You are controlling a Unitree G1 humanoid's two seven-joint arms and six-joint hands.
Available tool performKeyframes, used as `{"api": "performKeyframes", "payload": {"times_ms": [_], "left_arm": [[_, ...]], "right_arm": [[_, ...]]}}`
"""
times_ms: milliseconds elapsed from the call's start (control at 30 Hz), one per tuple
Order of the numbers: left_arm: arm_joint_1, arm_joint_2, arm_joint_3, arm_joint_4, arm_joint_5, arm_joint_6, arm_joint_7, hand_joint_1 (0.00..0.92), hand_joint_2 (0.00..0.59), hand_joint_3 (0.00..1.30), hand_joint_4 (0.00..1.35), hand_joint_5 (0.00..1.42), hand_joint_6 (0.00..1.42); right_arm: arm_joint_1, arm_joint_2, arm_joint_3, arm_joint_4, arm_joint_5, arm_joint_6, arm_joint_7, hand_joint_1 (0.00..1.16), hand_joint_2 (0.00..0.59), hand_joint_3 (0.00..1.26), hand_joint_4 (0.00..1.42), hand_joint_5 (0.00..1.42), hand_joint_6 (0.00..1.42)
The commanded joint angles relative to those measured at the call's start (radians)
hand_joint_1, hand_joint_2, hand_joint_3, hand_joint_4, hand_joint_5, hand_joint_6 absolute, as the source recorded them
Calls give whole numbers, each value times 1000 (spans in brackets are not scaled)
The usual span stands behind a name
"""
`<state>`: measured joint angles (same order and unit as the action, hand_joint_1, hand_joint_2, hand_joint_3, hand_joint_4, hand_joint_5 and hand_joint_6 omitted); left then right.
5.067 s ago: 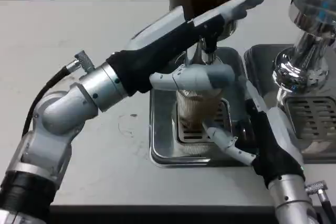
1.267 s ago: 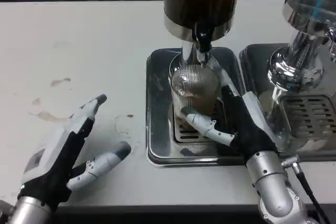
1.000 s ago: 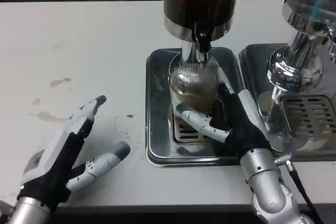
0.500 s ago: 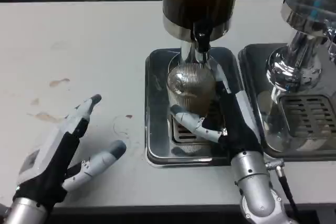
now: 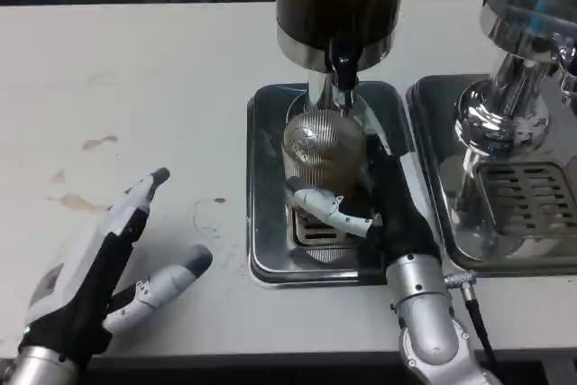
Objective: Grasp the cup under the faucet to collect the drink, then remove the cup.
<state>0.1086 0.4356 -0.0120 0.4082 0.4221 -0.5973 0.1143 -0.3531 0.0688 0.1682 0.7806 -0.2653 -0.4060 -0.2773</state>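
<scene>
A ribbed clear cup (image 5: pixel 323 152) holding brown drink sits on the grate of the steel drip tray (image 5: pixel 266 196), just below the black faucet (image 5: pixel 343 74) of the dark dispenser (image 5: pixel 338 2). My right hand (image 5: pixel 374 200) wraps the cup from the right, thumb across its lower front and fingers behind it. My left hand (image 5: pixel 104 263) is held open above the white table at the lower left, well away from the tray.
A second chrome dispenser (image 5: pixel 514 60) with its own drip tray (image 5: pixel 523 209) stands at the right. Brown stains (image 5: pixel 90 143) mark the table left of the tray. A cable (image 5: pixel 473 313) runs off my right wrist.
Five seconds ago my left hand was up on the dispenser; it now hovers above the table. In the last second the right hand and cup drifted slightly left, the cup leaning a little.
</scene>
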Motion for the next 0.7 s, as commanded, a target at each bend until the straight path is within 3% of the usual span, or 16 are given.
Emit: {"api": "performKeyframes", "payload": {"times_ms": [33, 233, 300, 700], "left_arm": [[12, 17, 0, -19, -13, 12, -15, 0, 112, 0, 0, 0, 0], [13, 20, 0, -25, -20, 13, -20, 0, 112, 0, 0, 0, 0], [13, 21, -3, -24, -22, 12, -23, 0, 114, 0, 0, 0, 0], [7, 21, -8, -17, -26, 6, -25, 0, 117, 0, 0, 0, 0]], "right_arm": [[15, 16, -2, 30, -2, 25, -22, 990, 210, 290, 399, 389, 539], [17, 20, -13, 23, -13, -12, -94, 1035, 224, 450, 504, 519, 659], [22, 21, -14, 15, -20, -24, -123, 1041, 203, 510, 552, 574, 743], [53, 22, -18, -25, -42, -70, -237, 1084, 172, 641, 650, 755, 963]]}}
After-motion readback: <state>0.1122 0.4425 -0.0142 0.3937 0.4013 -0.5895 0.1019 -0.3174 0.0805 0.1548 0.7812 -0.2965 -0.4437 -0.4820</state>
